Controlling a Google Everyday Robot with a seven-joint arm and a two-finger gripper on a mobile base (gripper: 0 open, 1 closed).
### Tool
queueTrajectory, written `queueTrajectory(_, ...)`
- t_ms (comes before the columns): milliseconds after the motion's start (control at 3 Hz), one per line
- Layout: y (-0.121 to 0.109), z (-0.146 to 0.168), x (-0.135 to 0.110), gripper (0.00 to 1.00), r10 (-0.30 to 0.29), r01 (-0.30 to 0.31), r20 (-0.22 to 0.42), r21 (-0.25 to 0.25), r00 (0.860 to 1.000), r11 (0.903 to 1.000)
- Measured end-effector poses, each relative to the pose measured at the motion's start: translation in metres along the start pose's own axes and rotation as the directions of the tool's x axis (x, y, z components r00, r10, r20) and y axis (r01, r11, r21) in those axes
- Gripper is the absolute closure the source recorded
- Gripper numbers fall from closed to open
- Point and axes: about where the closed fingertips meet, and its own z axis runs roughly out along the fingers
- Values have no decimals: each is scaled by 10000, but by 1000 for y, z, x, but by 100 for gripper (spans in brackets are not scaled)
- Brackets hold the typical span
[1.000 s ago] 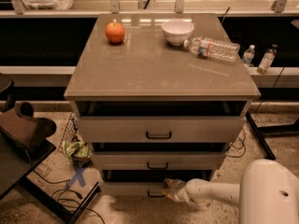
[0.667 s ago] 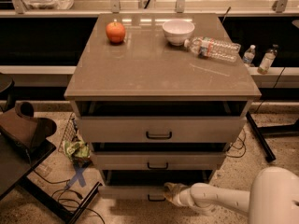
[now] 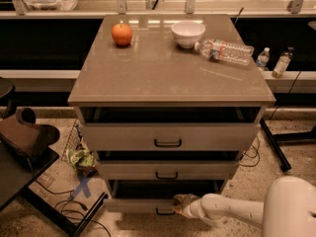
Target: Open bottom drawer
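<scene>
The bottom drawer [image 3: 133,205] is the lowest, slimmest grey-beige front of the cabinet, with a small black bar handle [image 3: 165,212]. It stands pulled out a little, with a dark gap above its top edge. My gripper [image 3: 178,205] reaches in from the lower right on a white arm and sits at the drawer's top edge, just above and right of the handle.
The middle drawer [image 3: 168,171] and top drawer [image 3: 168,138] also stand slightly out. On the cabinet top [image 3: 163,68] are an orange [image 3: 122,34], a white bowl [image 3: 188,33] and a lying plastic bottle [image 3: 224,51]. A dark chair [image 3: 24,137] and cables are at the left.
The bottom drawer has slid out toward me a little. My gripper and arm have drawn back with it, lower in the view.
</scene>
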Motion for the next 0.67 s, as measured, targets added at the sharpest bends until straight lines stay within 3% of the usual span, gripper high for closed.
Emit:
queueTrajectory(333,26,-17,10,100,514,-517,-78,-337,9986,9981)
queueTrajectory(667,26,-17,10,100,516,-518,-79,-337,9986,9981)
